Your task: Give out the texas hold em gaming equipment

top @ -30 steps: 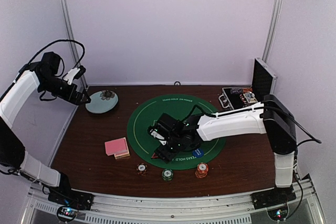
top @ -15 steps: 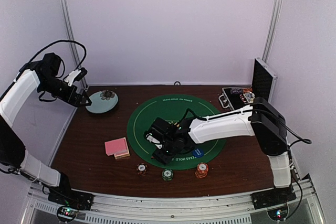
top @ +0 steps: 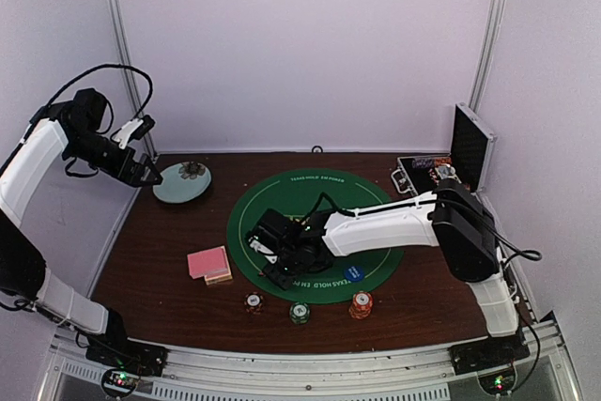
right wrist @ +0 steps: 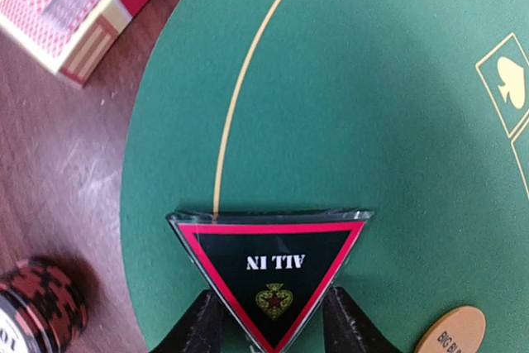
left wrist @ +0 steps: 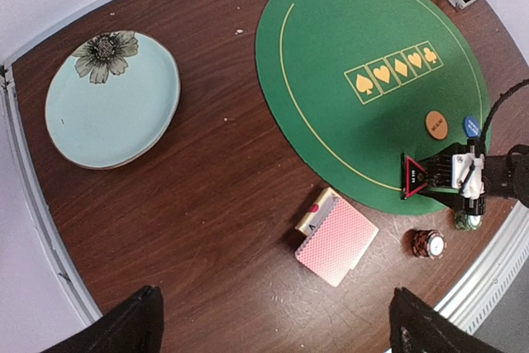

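Note:
The black-red triangle marker [right wrist: 271, 266], printed ALL IN, lies at the near left edge of the green mat [right wrist: 372, 80]. My right gripper [right wrist: 273, 320] is shut on it, one finger against each slanted side. It also shows in the left wrist view as the triangle marker [left wrist: 413, 175]. Pink-backed cards [top: 208, 263] lie on the wood left of the mat. A red chip stack [top: 254, 302], a green one [top: 300, 312] and an orange one [top: 361, 304] sit along the front. The orange disc [left wrist: 436, 125] and blue disc [left wrist: 471, 126] rest on the mat. My left gripper [top: 150, 174] hangs open high at the left.
A pale blue flowered plate [top: 182, 182] sits at the back left under the left gripper. The open aluminium case [top: 441, 171] stands at the back right. The table's front rail runs just beyond the chips.
My right gripper slid left across the mat and its fingers narrowed onto the triangle marker. The left arm barely shifted.

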